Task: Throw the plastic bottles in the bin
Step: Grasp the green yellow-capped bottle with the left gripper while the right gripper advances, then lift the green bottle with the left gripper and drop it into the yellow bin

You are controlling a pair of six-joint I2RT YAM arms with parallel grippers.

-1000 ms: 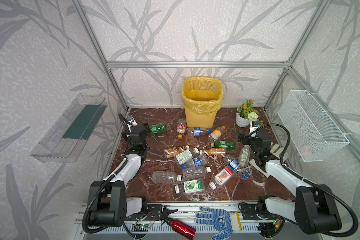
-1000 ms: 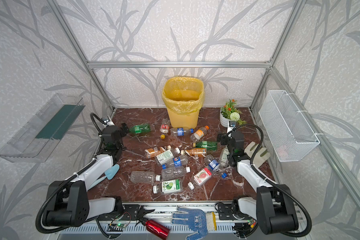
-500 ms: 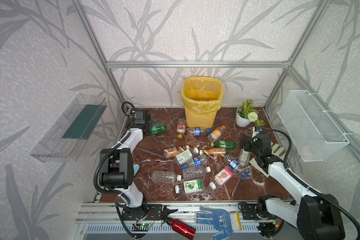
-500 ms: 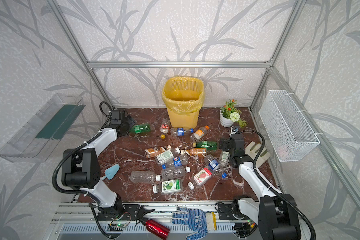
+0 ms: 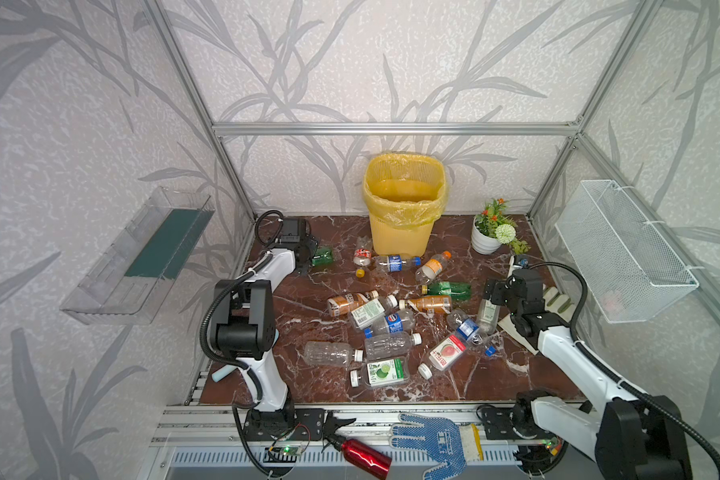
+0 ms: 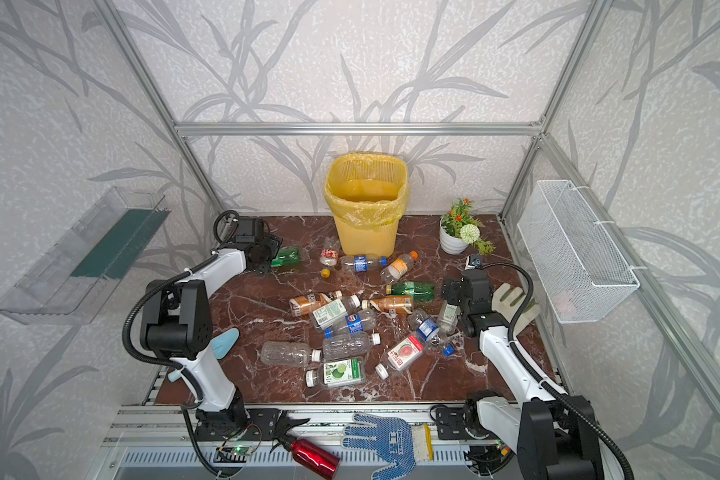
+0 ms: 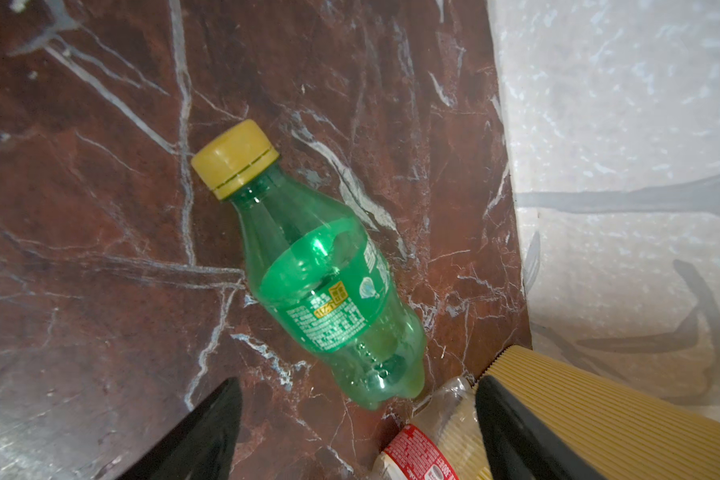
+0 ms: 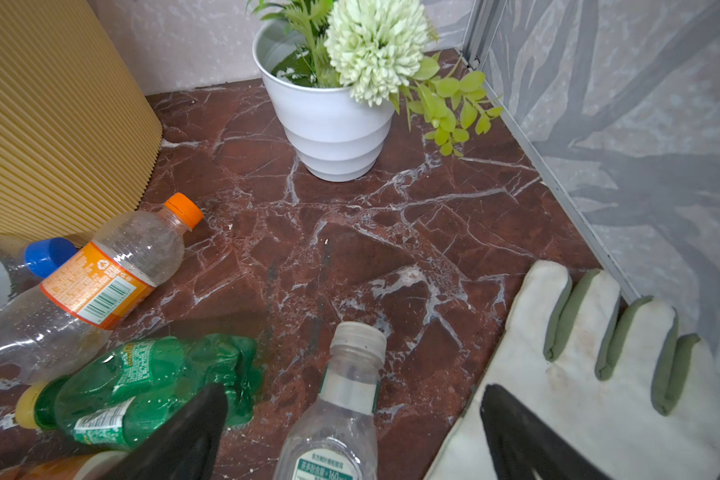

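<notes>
The left gripper stands open in the left wrist view, its two black fingers wide apart at the bottom edge. A green bottle with a yellow cap lies flat just above the gap, untouched. In both top views the left arm is folded sharply at the elbow on the left, and its forearm reaches to the upper left corner of the marble top.

The right gripper is open too, straddling a clear bottle with a white cap, with space on both sides. A white glove lies at the lower right behind one finger. The right arm stretches from the lower right up the right side.

The bin stands upper centre against the back wall, its mouth lined with a yellow bag. The other bottles lie scattered mid-frame, several just below the bin. A clear tray on the left wall holds a dark green sheet. A wire basket hangs on the right wall, and its contents are too blurred to tell.
</notes>
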